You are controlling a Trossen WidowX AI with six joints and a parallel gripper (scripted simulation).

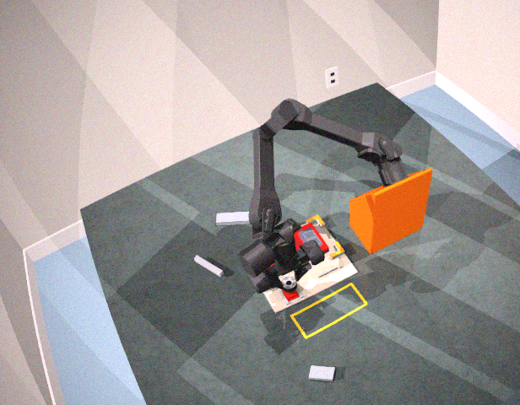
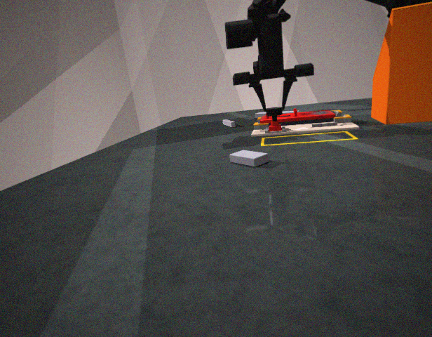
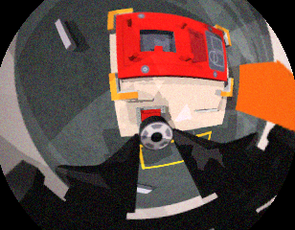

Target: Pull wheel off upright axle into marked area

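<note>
The wheel, black with a grey hub [image 1: 289, 283] [image 2: 274, 111] [image 3: 156, 134], is above the red axle mount [image 1: 290, 295] [image 2: 275, 126] [image 3: 150, 114] near the front left corner of the pale board. My gripper [image 1: 289, 282] [image 2: 274, 110] [image 3: 155, 134] points down and is shut on the wheel, one finger on each side. A narrow dark piece shows between wheel and mount in the exterior view; whether the axle is still inside the wheel is hidden. The marked area, a yellow outline [image 1: 336, 320] [image 2: 308, 142] [image 3: 163, 165], lies just in front of the board.
The pale board [image 1: 310, 283] [image 3: 128, 115] carries a red part [image 2: 310, 116] [image 3: 128, 67] between orange corner brackets. A tall orange block [image 1: 399, 213] [image 2: 412, 65] [image 3: 267, 93] stands to the right. A white block [image 1: 321, 373] [image 2: 248, 158] lies in front, a white bar [image 1: 208, 266] [image 3: 65, 34] left.
</note>
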